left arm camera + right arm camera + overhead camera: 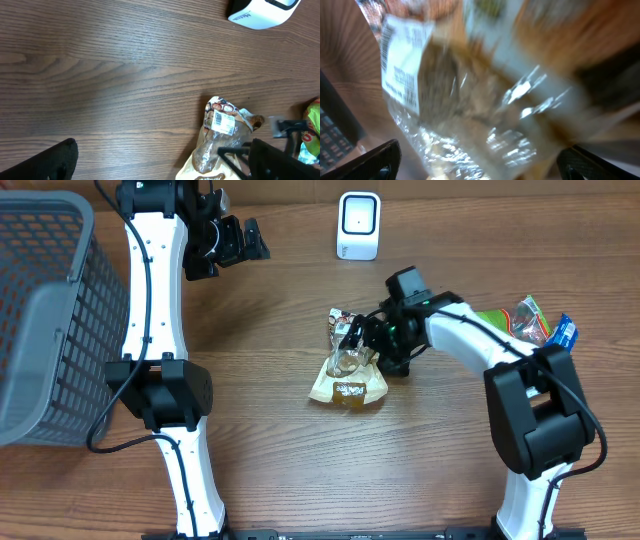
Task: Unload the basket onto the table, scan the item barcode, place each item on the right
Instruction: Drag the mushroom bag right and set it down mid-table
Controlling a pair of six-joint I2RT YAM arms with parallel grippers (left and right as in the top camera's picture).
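The item is a clear and tan snack bag (pixel 348 378) lying on the wooden table, mid-table. Its white barcode label (pixel 224 121) faces up near the bag's top end and shows again in the right wrist view as a label (pixel 402 65). My right gripper (pixel 368 338) is down at the bag's upper end, open, and the blurred bag (pixel 485 115) fills the space between its fingers. The white scanner (pixel 359 225) stands at the table's far edge. My left gripper (pixel 245 242) hangs open and empty to the left of the scanner, well away from the bag.
A grey mesh basket (pixel 40 320) takes up the left edge of the table. A green packet (pixel 505 320) and a blue one (pixel 563 332) lie at the right, behind my right arm. In the left wrist view the scanner (pixel 260 12) sits at top right.
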